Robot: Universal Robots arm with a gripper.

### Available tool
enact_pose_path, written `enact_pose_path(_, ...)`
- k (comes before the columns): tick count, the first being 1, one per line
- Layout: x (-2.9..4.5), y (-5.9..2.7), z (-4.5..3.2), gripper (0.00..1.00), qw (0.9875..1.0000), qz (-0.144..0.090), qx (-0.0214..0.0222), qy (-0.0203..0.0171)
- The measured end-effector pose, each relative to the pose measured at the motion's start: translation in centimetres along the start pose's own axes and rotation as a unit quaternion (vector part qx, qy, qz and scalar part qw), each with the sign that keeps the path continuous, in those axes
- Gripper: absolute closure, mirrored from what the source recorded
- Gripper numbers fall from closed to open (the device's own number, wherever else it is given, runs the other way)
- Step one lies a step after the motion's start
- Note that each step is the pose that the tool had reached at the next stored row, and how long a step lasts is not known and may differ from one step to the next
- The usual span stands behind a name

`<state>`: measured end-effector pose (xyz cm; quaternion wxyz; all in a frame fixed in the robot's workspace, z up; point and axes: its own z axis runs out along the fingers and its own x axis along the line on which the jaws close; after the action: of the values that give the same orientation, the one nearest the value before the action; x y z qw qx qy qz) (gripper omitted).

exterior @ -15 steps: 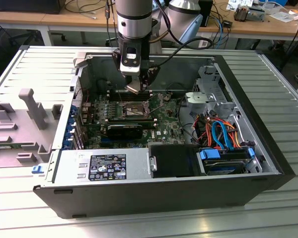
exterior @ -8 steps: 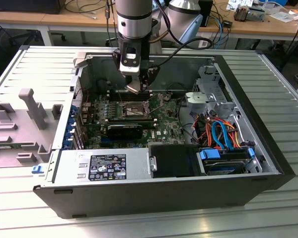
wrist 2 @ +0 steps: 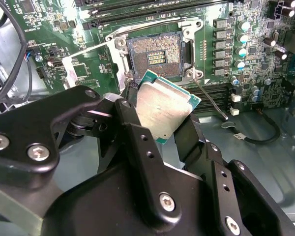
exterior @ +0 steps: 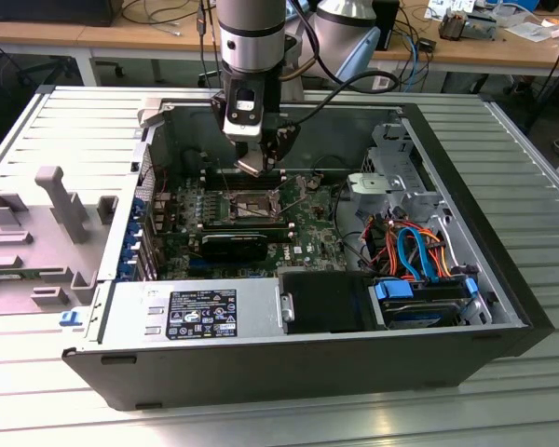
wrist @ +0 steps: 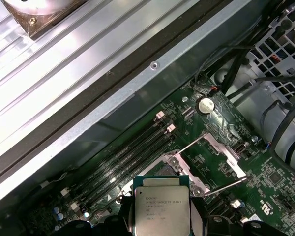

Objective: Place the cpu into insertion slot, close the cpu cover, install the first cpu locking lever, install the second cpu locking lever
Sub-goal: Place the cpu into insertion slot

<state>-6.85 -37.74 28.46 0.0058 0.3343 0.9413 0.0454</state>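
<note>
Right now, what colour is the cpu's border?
The cpu has a green border, clearest in the second wrist view.

Ribbed metal table in a workshop, with wooden desks behind.

A pale grey slatted metal table (exterior: 512, 382) spreads out under and all round the gripper (exterior: 258, 168); its long ribs also show in the first wrist view (wrist: 64, 73). Well off from the gripper, towards the exterior view's left, a grey plastic fixture (exterior: 47, 233) with upright posts lies on the slats. Beyond the gripper runs a row of light wooden desks (exterior: 65, 37) on pale legs, strewn with loose cables (exterior: 158, 14) and small clutter (exterior: 466, 23). The light is even and bright, leaving a soft sheen on the slats nearest the camera.
</note>
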Motion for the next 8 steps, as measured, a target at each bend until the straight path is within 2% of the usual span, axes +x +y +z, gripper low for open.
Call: enact_pose_path(8, 0.00, 0.00, 0.00, 0.45, 1.0000, 0.004, -0.0001, -0.0004)
